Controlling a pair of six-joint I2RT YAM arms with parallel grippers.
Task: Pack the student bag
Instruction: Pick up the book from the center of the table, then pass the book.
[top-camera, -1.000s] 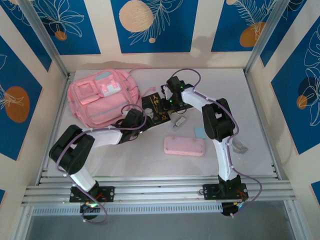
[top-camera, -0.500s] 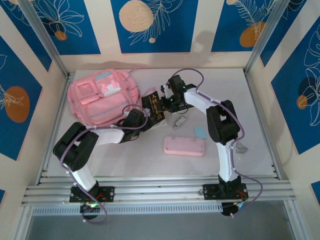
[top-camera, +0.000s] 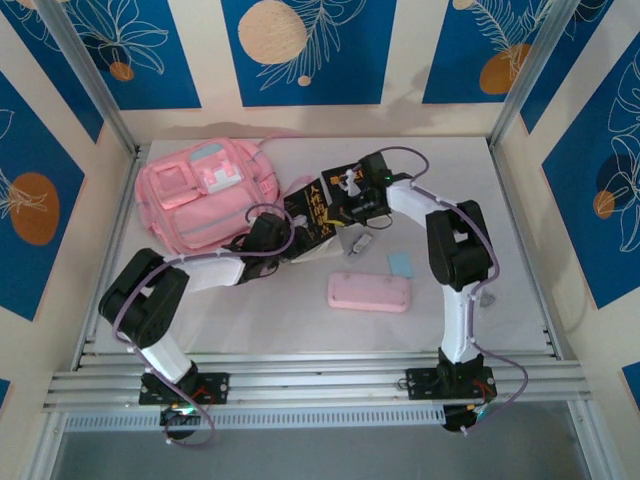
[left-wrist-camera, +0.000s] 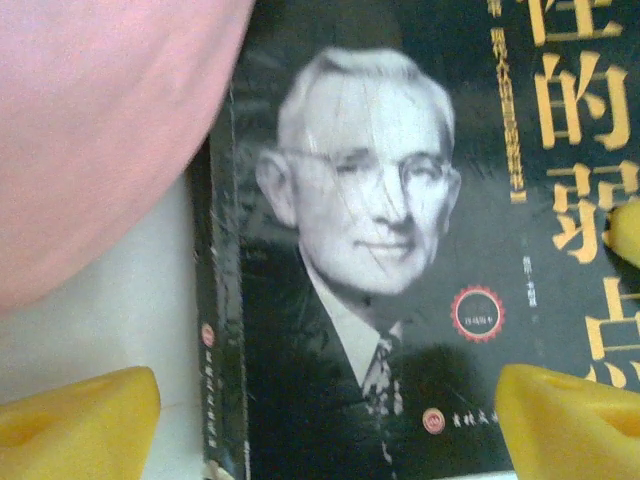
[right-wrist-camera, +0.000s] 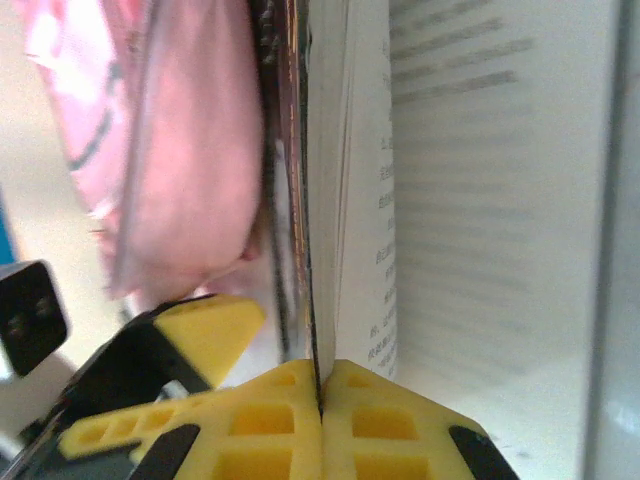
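The student bag (top-camera: 200, 195), pink with a white label patch, lies at the back left of the table. A black book (top-camera: 315, 212) with a man's portrait and gold lettering rests against its right side. My right gripper (top-camera: 347, 200) is shut on the book's cover edge (right-wrist-camera: 318, 300), which is lifted off the printed pages (right-wrist-camera: 450, 180); its fingers (right-wrist-camera: 400, 420) meet around the thin cover. My left gripper (left-wrist-camera: 320, 420) stands open over the book's near end (left-wrist-camera: 360, 300), one yellow fingertip (left-wrist-camera: 75, 425) on the table and the other (left-wrist-camera: 570, 420) over the cover.
A flat pink pencil case (top-camera: 369, 292) lies in the middle of the table. A small pale blue piece (top-camera: 401, 264) and a small grey item (top-camera: 360, 240) lie near it. Metal frame posts and walls close in the table sides.
My right gripper has shut on the book's cover and pulled that edge up and to the right. The left gripper has opened wider at the book's near end.
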